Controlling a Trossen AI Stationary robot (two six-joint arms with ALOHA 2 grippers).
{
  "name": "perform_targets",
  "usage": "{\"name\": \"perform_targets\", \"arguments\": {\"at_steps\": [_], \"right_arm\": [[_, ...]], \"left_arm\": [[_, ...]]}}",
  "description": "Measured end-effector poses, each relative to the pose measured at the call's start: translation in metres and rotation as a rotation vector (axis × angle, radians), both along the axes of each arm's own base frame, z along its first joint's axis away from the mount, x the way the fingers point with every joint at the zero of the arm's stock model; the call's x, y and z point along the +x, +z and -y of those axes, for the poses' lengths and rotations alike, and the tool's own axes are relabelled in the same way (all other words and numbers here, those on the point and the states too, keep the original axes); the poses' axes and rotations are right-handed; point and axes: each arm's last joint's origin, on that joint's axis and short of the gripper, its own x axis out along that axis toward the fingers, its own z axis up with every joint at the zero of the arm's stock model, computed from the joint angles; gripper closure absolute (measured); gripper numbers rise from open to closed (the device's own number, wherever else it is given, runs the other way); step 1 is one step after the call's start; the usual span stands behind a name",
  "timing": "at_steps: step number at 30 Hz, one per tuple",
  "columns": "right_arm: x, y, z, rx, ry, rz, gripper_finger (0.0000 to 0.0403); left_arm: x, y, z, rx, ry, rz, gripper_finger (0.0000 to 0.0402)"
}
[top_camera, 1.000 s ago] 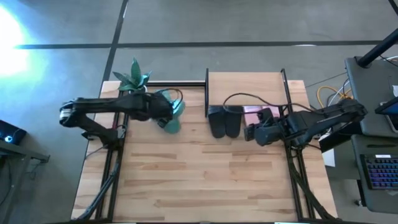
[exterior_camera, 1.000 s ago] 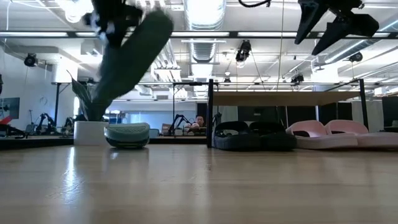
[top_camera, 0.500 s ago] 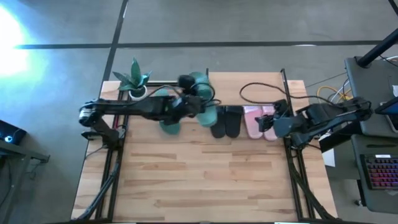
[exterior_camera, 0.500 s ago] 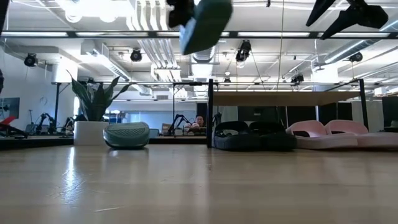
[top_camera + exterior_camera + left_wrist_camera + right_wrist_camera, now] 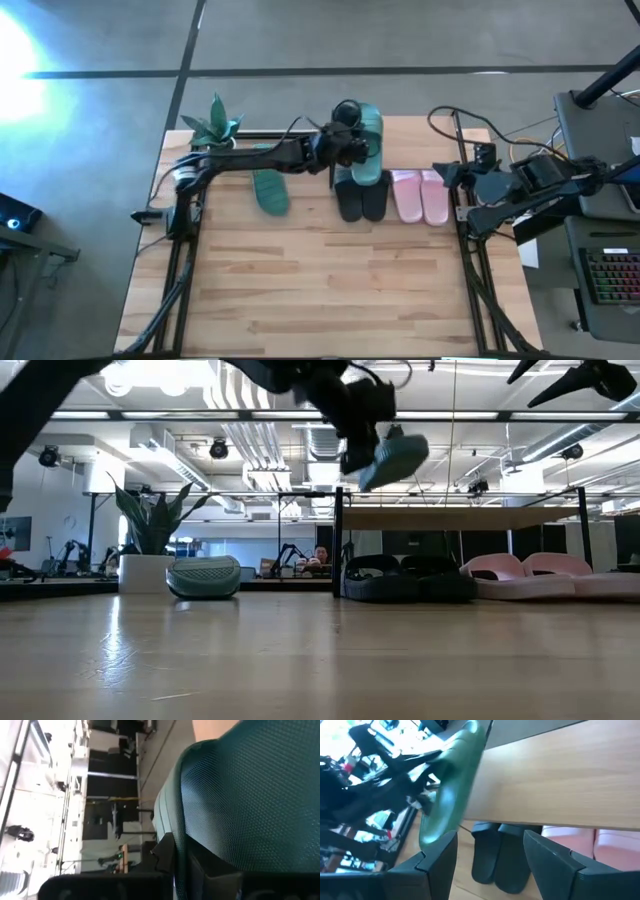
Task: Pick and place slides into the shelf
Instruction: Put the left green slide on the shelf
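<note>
Your left gripper (image 5: 345, 147) was clamped on 1 teal slide (image 5: 367, 146), held in the air above the shelf (image 5: 420, 135) top board's left end. You needed to level it before lowering; your right gripper (image 5: 490, 852) waited spread beside the shelf's right posts.

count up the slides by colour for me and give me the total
Teal-green: 2, one held by the left hand above the shelf, one on the table.
Black: 2.
Pale pink: 2.
Total: 6.
</note>
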Motion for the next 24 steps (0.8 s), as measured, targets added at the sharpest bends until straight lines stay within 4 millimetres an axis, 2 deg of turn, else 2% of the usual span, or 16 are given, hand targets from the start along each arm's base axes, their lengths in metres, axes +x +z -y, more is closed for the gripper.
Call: {"name": "perform_targets", "arguments": {"at_steps": [8,13,18,24], "right_arm": [[0.002,-0.003,0.000,0.022,-0.046,0.023,0.0183],[0.003,-0.007,0.000,0.044,-0.082,-0.001,0.0183],[0.002,-0.009,0.000,0.060,-0.104,-0.004,0.0183],[0.004,-0.009,-0.001,0.072,-0.112,0.000,0.0183]], "left_arm": [[0.048,-0.006,-0.039,0.022,0.023,0.079,0.0402],[0.068,-0.014,-0.043,-0.011,-0.062,0.036,0.0402],[0.083,-0.026,-0.040,-0.051,-0.125,0.068,0.0402],[0.088,-0.036,-0.044,-0.074,-0.096,0.094,0.0402]]}}
